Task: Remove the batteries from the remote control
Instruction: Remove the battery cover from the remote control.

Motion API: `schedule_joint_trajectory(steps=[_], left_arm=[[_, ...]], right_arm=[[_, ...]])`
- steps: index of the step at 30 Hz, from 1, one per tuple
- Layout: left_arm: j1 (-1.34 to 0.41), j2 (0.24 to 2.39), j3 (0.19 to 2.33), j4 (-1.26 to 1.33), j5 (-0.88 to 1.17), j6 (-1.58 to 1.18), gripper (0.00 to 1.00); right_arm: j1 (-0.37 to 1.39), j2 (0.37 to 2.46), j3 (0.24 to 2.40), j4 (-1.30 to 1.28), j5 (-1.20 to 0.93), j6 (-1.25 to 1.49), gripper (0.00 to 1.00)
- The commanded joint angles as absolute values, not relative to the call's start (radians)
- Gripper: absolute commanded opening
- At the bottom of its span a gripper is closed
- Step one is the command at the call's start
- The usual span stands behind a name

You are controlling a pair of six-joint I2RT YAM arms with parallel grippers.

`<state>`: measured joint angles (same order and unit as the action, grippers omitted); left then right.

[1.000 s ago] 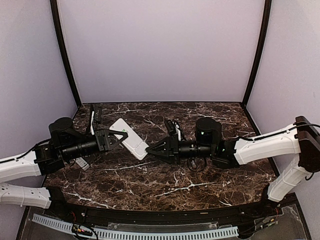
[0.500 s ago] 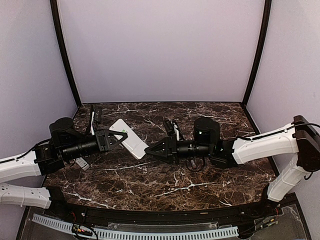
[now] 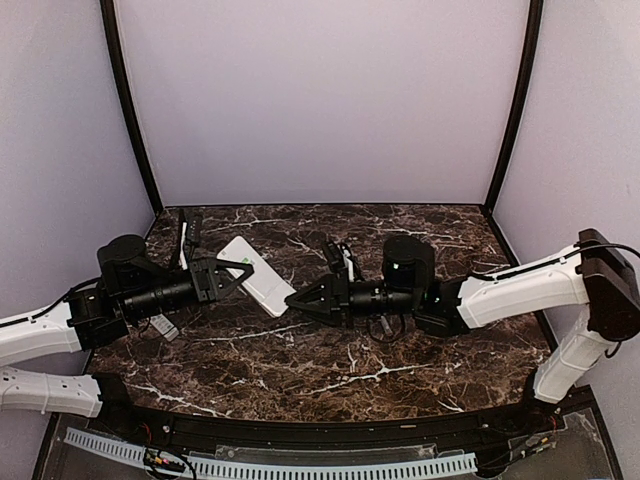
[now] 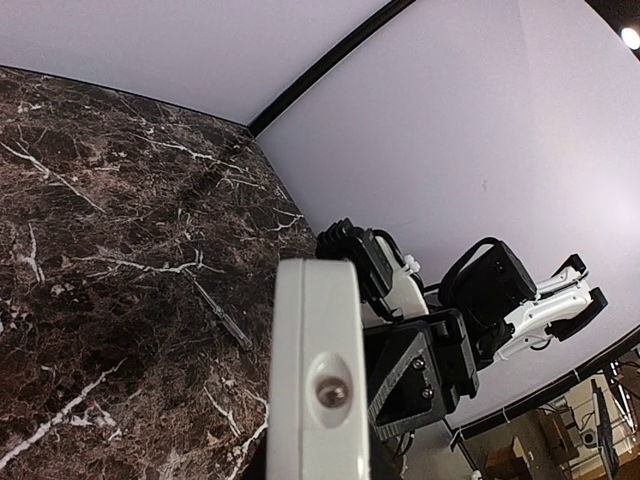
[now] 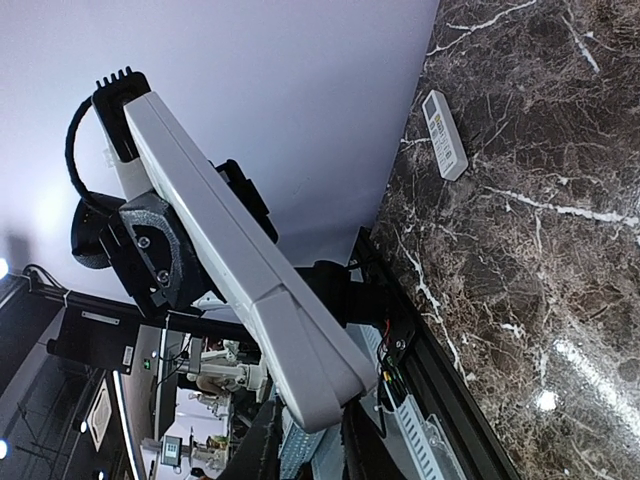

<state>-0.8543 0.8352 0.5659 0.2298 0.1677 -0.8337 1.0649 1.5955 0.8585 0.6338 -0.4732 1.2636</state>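
The white remote control [image 3: 258,277] hangs above the table's left middle, held between both arms. My left gripper [image 3: 232,272] is shut on its far end; the left wrist view shows that end face [image 4: 318,370] with its small round LED, and the fingers are hidden behind it. My right gripper [image 3: 297,298] has come in from the right. Its two dark fingers [image 5: 262,445] flank the remote's [image 5: 230,260] tapered near end but do not grip it yet. No batteries show in any view.
A black remote [image 3: 195,228] and a white one [image 3: 184,240] lie at the back left. Another black remote [image 3: 340,258] lies behind my right gripper. A small white cover [image 3: 165,327] sits by the left arm. A white remote [image 5: 444,135] lies on the marble.
My right gripper has slid left onto the remote's near end and its jaws have narrowed around it. The left gripper has kept its hold, shifting the remote slightly left.
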Motion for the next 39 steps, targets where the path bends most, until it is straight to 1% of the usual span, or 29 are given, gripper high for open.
schedule_joint_trajectory(steps=[1,7,10,17,25,31,37,39], left_arm=[[-0.853,0.815,0.551,0.279,0.19,-0.854,0.0],[-0.852,0.811,0.543,0.28,0.197,-0.864,0.0],[-0.852,0.804,0.537,0.285,0.187,-0.882,0.0],[-0.852,0.766,0.509,0.345,0.102,-0.963,0.0],[-0.852,0.768,0.495,0.382,0.067,-1.021,0.0],[-0.851,0.753,0.452,0.464,0.021,-1.085,0.0],[-0.852,0.742,0.449,0.459,0.012,-1.099,0.0],[-0.851,0.739,0.445,0.461,-0.02,-1.106,0.0]], right_arm=[[1.065,1.611,0.897,0.71,-0.485,1.272,0.2],[1.066,1.613,0.904,0.721,-0.486,1.27,0.16],[1.066,1.616,0.899,0.743,-0.485,1.278,0.13],[1.066,1.603,0.867,0.785,-0.466,1.295,0.07],[1.066,1.573,0.825,0.808,-0.448,1.304,0.0],[1.065,1.554,0.792,0.814,-0.43,1.315,0.0],[1.065,1.548,0.78,0.821,-0.428,1.318,0.0],[1.066,1.541,0.773,0.822,-0.426,1.318,0.0]])
